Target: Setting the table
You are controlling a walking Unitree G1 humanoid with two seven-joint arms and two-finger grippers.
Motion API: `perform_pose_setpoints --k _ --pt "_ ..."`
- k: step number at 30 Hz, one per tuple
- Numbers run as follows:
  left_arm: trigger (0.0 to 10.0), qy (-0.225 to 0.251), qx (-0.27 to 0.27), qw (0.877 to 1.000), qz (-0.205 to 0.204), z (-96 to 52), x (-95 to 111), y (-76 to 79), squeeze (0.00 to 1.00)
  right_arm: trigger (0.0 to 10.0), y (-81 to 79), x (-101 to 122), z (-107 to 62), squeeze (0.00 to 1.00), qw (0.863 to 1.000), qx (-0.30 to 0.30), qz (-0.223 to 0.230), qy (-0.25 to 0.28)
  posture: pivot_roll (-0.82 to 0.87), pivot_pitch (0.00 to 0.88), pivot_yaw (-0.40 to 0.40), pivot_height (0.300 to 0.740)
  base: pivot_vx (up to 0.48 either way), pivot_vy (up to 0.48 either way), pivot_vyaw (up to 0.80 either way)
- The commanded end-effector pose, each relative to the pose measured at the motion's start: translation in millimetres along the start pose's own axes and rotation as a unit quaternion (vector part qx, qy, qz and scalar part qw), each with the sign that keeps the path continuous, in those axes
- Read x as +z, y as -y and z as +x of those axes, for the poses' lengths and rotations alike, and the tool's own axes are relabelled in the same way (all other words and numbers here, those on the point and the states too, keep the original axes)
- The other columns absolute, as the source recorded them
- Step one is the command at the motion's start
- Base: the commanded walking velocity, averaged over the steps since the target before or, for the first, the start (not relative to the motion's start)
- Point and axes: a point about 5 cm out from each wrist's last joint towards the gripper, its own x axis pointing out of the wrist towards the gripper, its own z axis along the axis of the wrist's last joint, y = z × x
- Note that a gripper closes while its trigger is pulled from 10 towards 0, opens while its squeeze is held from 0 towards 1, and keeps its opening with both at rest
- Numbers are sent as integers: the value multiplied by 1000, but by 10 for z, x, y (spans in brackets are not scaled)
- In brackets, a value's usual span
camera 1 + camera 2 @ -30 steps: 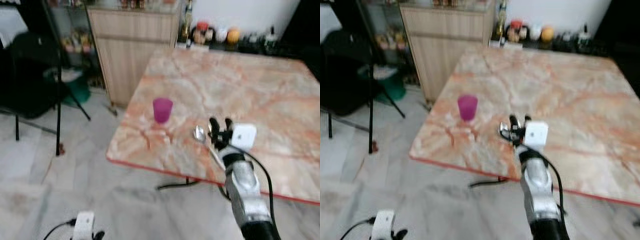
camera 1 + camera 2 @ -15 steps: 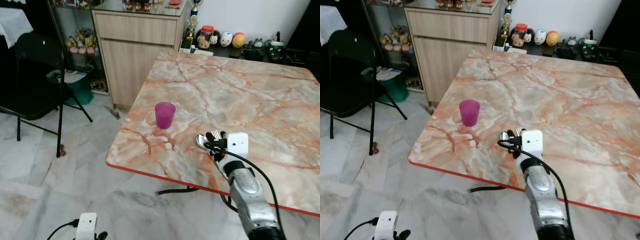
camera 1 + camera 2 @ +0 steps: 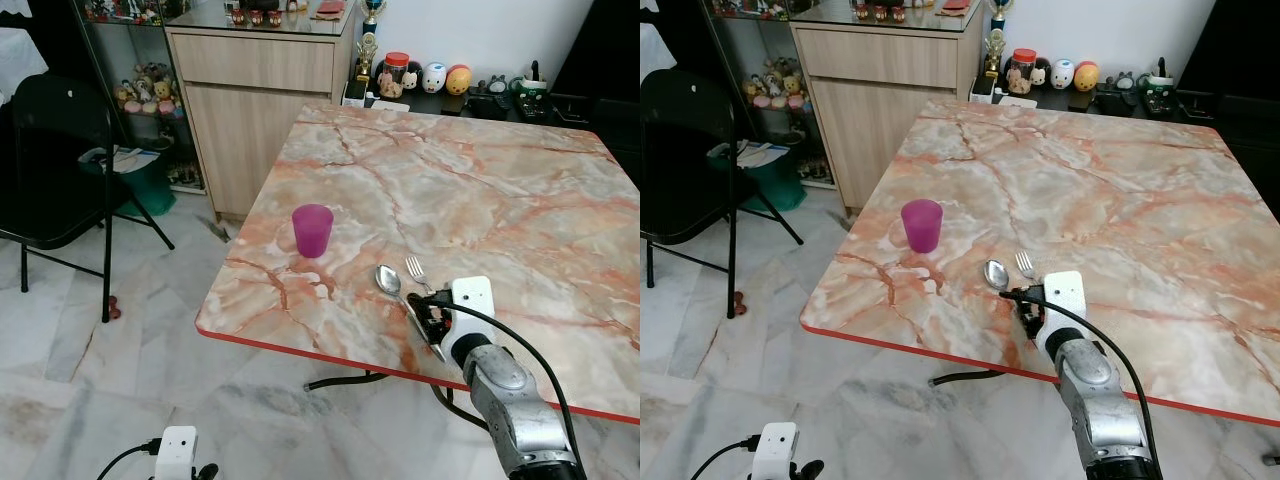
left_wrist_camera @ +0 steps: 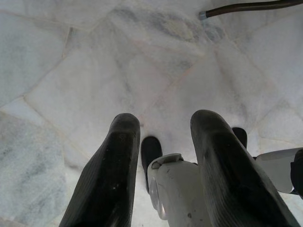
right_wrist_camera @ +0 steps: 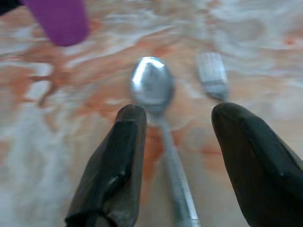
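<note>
Setting partly done, as judged: a purple cup point(image 3: 312, 229) stands near the tabletop point(image 3: 480, 190) edge at 9 o'clock, with a spoon point(image 3: 390, 282) and fork point(image 3: 417, 270) laid side by side toward 6 o'clock; plates appear outstanding. The left gripper point(image 4: 163, 142) hangs idle over the floor, jaws parted. The right gripper point(image 5: 177, 137), jaws parted and empty, has now come down low over the cutlery, the spoon between its fingers.

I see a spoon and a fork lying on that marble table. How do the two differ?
The spoon ends in a smooth rounded bowl, while the fork ends in narrow tines. The spoon lies nearer the purple cup, the fork on its far side. Both are silvery metal, flat on the table, side by side.
</note>
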Motion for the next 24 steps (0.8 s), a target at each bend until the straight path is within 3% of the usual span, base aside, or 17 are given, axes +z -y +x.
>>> perform_pose_setpoints --k 1,9,24 --pt "10000 -10 -1 1000 0 -5 -35 -1 0 10000 6 22 -17 0 1000 2 4 0 -6 0 -14 736 0 0 0" --pt "10000 -10 -1 1000 1 -4 -37 3 0 10000 49 10 3 0 999 -8 -26 -29 -1 0 -14 736 0 0 0" --pt "10000 -13 3 1000 -3 -12 -57 -16 0 10000 69 -45 138 0 999 -14 -9 -34 1 0 -3 736 0 0 0"
